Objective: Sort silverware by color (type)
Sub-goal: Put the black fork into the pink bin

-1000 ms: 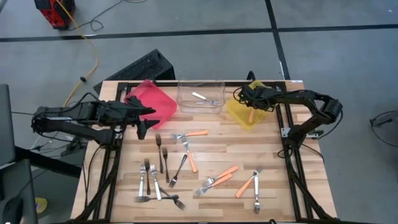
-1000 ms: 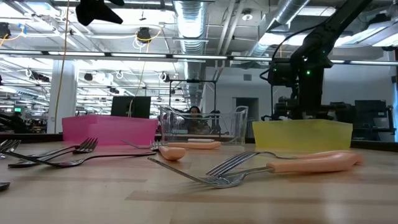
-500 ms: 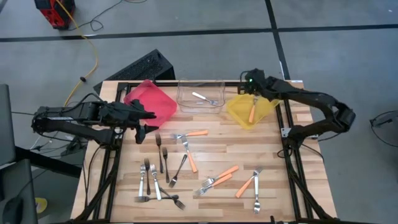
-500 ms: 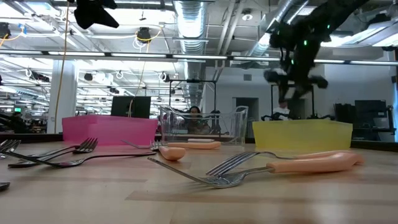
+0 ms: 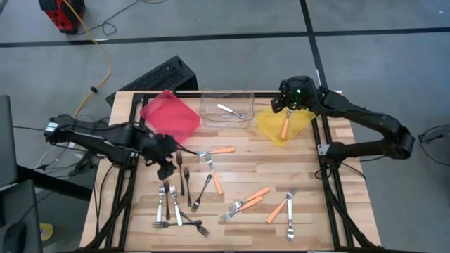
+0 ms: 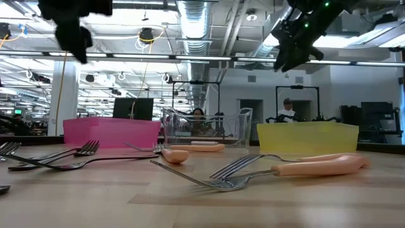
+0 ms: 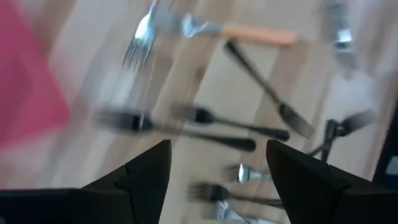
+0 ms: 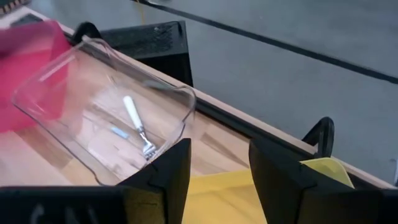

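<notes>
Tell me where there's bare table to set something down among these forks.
Bare wood on the table lies along its right edge, right of the orange-handled forks, and between them and the yellow bin. It is crowded bottom left, where dark and silver forks overlap below the left gripper.

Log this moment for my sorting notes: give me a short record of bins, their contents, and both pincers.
red bin: no fork visible
clear bin: one silver fork
yellow bin: one orange-handled fork
left pincer: open, empty, above dark forks on the table
right pincer: open, empty, raised over the yellow bin's far edge
</notes>
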Available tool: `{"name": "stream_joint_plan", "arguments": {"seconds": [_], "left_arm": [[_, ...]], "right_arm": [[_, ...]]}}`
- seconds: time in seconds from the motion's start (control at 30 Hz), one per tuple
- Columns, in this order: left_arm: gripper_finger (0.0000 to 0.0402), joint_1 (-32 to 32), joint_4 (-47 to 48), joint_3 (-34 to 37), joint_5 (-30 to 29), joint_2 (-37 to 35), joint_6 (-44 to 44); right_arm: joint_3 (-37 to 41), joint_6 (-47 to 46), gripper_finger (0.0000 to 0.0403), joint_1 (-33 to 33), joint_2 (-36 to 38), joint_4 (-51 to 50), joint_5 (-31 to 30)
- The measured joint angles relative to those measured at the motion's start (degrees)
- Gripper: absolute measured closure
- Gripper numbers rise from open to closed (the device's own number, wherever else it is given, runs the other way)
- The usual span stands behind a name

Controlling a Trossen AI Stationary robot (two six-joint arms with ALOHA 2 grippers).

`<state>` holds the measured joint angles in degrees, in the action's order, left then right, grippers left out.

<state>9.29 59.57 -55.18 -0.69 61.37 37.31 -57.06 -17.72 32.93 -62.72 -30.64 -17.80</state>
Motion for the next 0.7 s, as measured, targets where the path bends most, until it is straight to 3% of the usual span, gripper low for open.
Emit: {"name": "stream_joint_plan", "arguments": {"seconds": [0.23,0.37,0.7], "left_arm": [[0.0155,3.69,1.53,0.0,-8.44,6.53,23.61],[0.0155,3.9,1.43,0.0,-9.29,9.71,34.4],[0.0155,4.44,-5.13,0.46,-10.31,13.82,39.87]], "right_arm": [[0.0,-0.83,0.0216,-0.03,-0.25,-0.58,0.0],[0.22,-0.08,0.0216,-0.31,-0.39,-0.7,-0.03],[0.22,1.58,0.0217,-0.28,-0.39,-0.8,-0.07]]}}
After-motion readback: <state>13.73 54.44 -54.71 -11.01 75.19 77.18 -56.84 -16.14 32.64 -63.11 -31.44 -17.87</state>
